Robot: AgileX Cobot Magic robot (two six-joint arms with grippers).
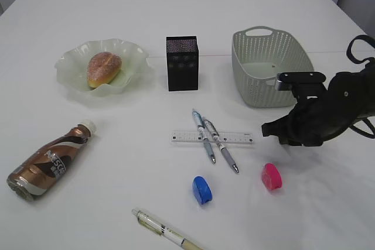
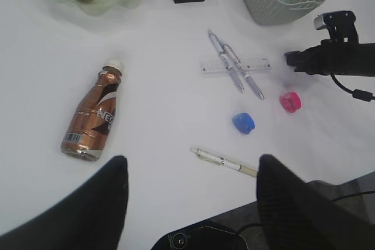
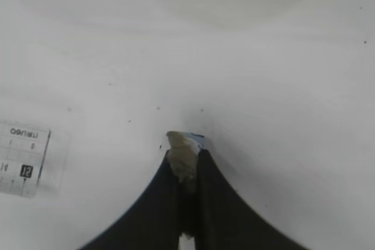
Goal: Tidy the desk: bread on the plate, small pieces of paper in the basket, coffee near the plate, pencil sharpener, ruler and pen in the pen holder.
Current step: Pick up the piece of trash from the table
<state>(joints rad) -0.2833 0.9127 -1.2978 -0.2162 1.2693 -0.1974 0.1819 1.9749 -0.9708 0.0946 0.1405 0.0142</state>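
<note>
The bread (image 1: 104, 68) lies on the pale green plate (image 1: 70, 73). A brown coffee bottle (image 1: 50, 160) lies on its side at the left. The black pen holder (image 1: 182, 62) stands mid-table, the grey basket (image 1: 246, 80) to its right. A clear ruler (image 1: 186, 137) lies under two pens (image 1: 212, 137). A third pen (image 1: 164, 232) lies at the front. A blue sharpener (image 1: 201, 189) and a pink sharpener (image 1: 271, 176) lie near it. My right gripper (image 3: 186, 155) is shut on a small piece of paper (image 3: 180, 156), low over the table in front of the basket. My left gripper (image 2: 190, 171) is open and empty, high above the front edge.
The table's front edge and a dark base show in the left wrist view (image 2: 211, 235). The right arm (image 1: 328, 112) stretches in from the right, just in front of the basket.
</note>
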